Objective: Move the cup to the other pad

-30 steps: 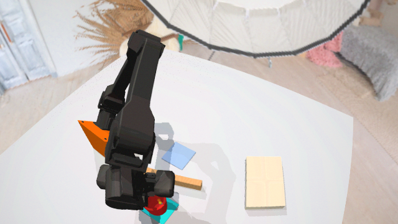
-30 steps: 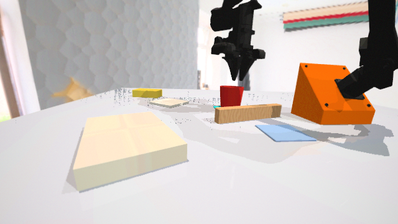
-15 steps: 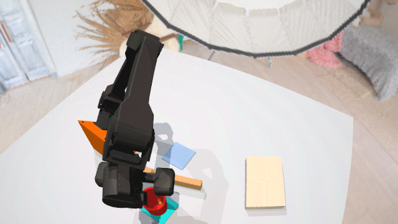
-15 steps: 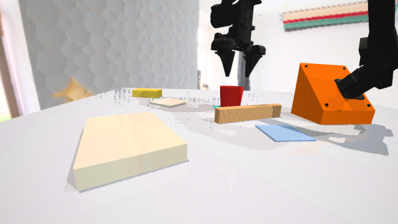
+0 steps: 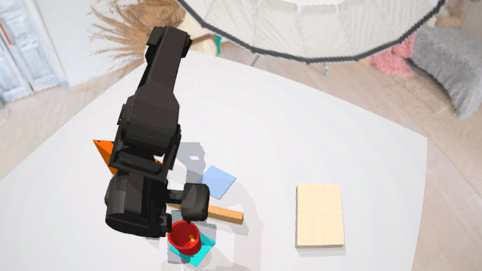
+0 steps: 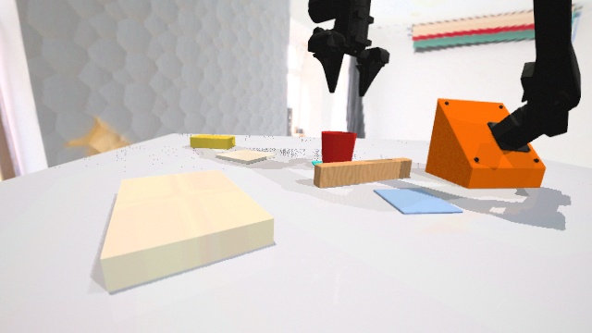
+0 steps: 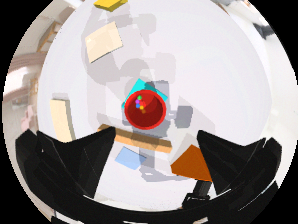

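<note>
Red cup (image 5: 184, 237) stands upright on the teal pad (image 5: 196, 255), marbles (image 5: 191, 238) inside; gripper (image 6: 350, 74) hangs above it, jaws apart, empty.

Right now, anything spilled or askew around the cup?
Nothing stands out. The red cup stands upright on the teal pad, marbles inside, none on the table. The open gripper hangs above it, empty.

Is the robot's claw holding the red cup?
No. The gripper is open and holds nothing, hanging above the red cup, which stands on the teal pad.
</note>
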Available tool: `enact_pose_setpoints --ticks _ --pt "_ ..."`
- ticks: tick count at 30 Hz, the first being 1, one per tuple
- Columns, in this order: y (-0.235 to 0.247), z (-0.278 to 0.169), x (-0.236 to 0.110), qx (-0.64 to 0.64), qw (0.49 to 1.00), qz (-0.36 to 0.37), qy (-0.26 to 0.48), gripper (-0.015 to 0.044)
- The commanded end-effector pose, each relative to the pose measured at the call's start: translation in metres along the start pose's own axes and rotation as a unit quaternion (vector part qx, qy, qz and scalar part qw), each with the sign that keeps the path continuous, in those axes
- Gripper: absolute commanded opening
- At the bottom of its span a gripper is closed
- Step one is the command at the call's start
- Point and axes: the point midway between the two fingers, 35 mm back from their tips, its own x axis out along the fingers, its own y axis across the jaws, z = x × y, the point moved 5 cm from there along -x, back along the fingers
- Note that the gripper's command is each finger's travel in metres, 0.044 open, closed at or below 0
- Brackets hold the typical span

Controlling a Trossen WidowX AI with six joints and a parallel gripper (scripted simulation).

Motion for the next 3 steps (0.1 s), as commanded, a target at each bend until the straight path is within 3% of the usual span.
enact_pose_setpoints --ticks 1,3 --pt "-0.0002 -0.0002 0.0012 0.0 1.0 0.0 0.001 0.044" --pt "-0.0002 -0.0002 0.0012 0.0 1.0 0.0 0.001 0.044"
